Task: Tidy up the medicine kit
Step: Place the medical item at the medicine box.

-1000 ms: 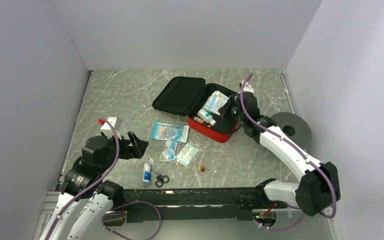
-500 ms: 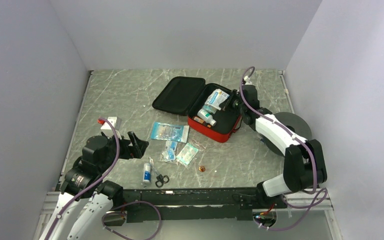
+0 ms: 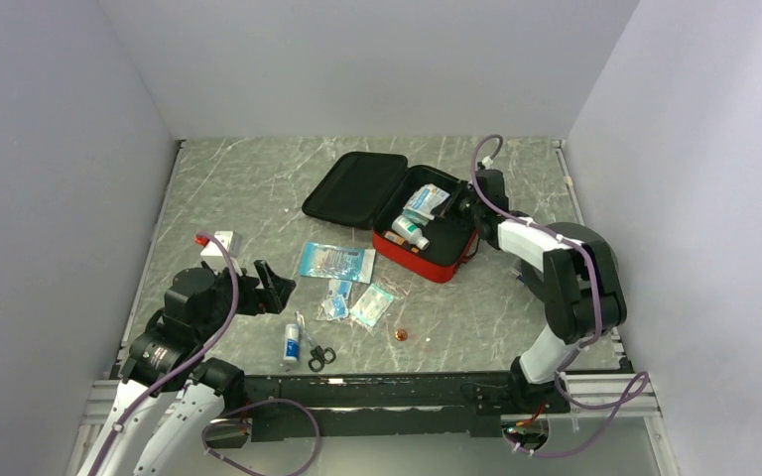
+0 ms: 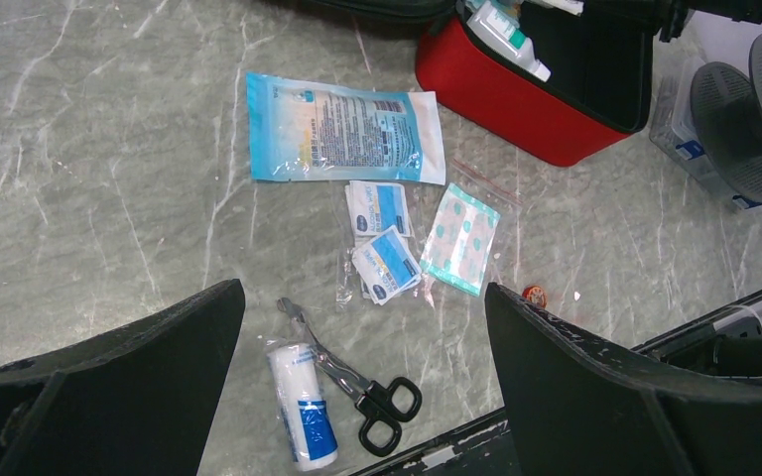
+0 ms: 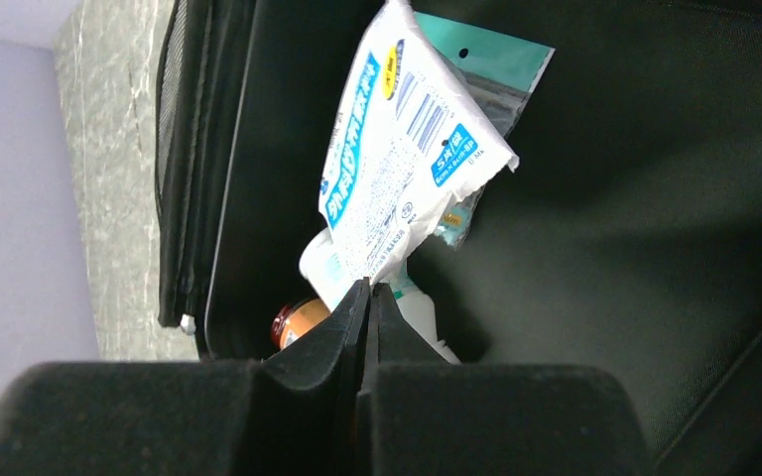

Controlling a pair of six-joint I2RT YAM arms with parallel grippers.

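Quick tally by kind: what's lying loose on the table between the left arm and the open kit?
Large blue pouch: 1
Small blue-and-white sachets: 2
Green dotted plaster pack: 1
Bandage roll: 1
Scissors: 1
Small orange round item: 1
Total: 7

A red squarish soft-shell zip case (image 3: 427,260) with black lining lies open, lid flat, just above the overhead frame's centre, holding packets and a bottle.
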